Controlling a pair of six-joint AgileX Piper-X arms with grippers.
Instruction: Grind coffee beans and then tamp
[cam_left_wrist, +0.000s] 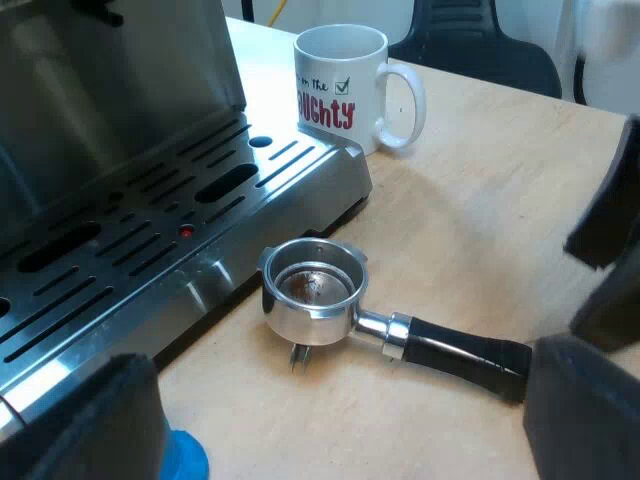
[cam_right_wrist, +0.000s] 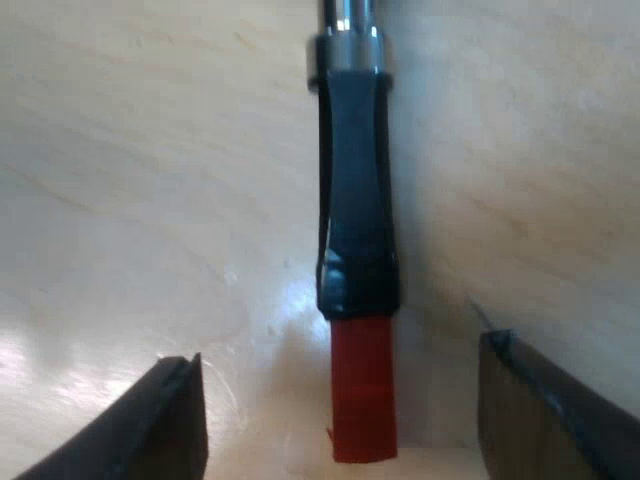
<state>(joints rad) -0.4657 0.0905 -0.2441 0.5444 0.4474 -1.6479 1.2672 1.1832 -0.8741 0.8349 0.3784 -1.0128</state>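
Holder (cam_left_wrist: 312, 290) lying loose on the desk (cam_left_wrist: 480, 180), its basket (cam_left_wrist: 312, 283) just beside the drip tray (cam_left_wrist: 150, 250) of the espresso machine (cam_left_wrist: 110, 100), its handle (cam_left_wrist: 455, 352) running away from the machine. Right wrist view: long axis of the handle points straight away from the right gripper (cam_right_wrist: 345, 395), red end (cam_right_wrist: 362, 390) nearest, between fingers that stand well apart and touch nothing. Left gripper (cam_left_wrist: 340, 400) likewise spread and empty, facing the basket and tray from farther off. The right arm is judged the nearer; closing across the handle would need little realignment. Hidden: the red end in the left wrist view, covered by a dark finger (cam_left_wrist: 585, 420); the machine above its tray, cut off; a blue object (cam_left_wrist: 185, 455), probably the tamper, half seen. The basket looks nearly empty. A mug (cam_left_wrist: 340, 85) stands by the tray's far corner.
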